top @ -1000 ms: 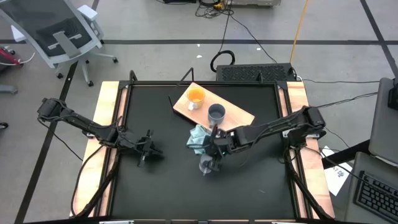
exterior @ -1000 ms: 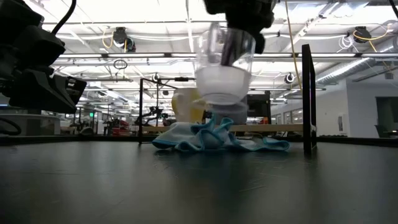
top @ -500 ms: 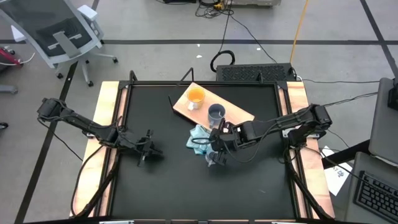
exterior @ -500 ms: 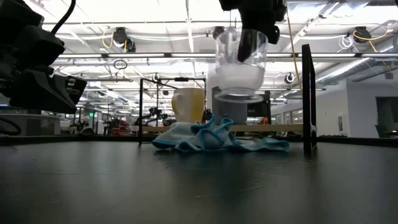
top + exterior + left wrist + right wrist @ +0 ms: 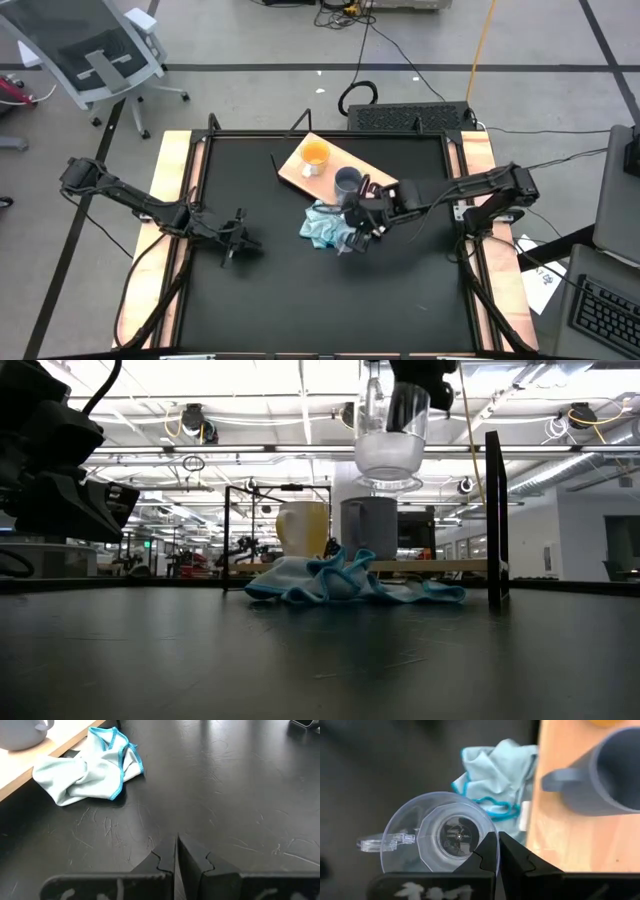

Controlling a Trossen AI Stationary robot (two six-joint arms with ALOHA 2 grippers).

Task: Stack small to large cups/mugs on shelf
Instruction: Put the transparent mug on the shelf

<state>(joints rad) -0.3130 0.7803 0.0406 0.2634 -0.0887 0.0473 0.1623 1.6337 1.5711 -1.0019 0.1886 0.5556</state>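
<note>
Low view shows the clear cup lifted above the grey mug; right wrist view shows the right tool pinching its rim.

Robotics lab: office chair, floor cables, ceiling strip lights.

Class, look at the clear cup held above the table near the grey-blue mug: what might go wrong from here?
1. The right gripper pinches only the clear cup's rim, so it may slip or tilt.
2. Carried close to the grey-blue mug, the cup could knock it on the shelf.
3. The blue cloth lies against the shelf edge and might snag a low pass.
</note>
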